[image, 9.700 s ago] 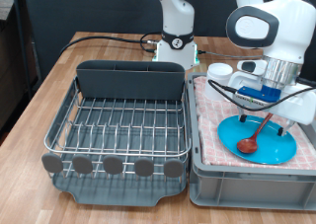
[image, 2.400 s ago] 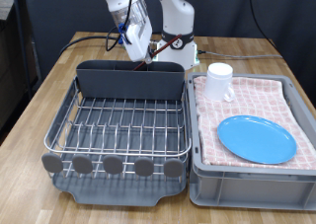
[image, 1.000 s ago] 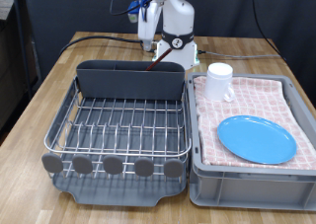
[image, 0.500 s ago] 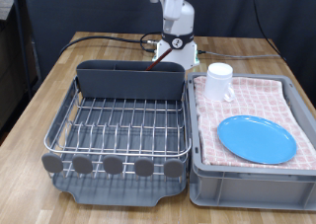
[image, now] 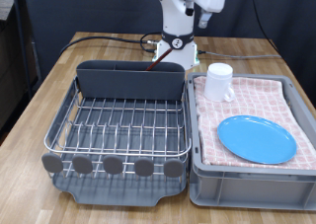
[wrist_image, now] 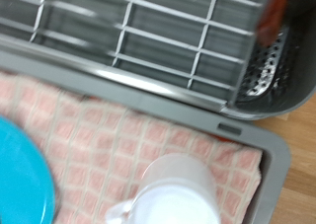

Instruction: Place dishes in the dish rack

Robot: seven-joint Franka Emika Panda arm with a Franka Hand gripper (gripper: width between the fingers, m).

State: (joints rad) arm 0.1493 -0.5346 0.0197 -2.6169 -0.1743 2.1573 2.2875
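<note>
The light-blue plate (image: 256,138) lies flat on the checked cloth in the grey crate (image: 296,91). The white mug (image: 219,81) stands at the crate's far corner. The silver wire dish rack (image: 123,120) sits at the exterior view's left, its wires bare. The reddish-brown spoon's (image: 152,64) handle shows at the dark grey cutlery bin (image: 131,79). The gripper (image: 204,9) is high at the exterior view's top, above and behind the mug, with nothing seen between its fingers. The wrist view shows the mug (wrist_image: 178,189), plate edge (wrist_image: 18,175), rack (wrist_image: 128,27), bin (wrist_image: 262,76) and blurred spoon (wrist_image: 272,12); no fingers show there.
The robot's white base (image: 178,41) stands behind the rack, with black cables (image: 99,38) on the wooden table (image: 39,106). A dark surface lies beyond the table at the exterior view's left.
The spoon has gone from the plate to the cutlery bin. The hand has since risen and swung from behind the bin to the exterior view's right, above the mug.
</note>
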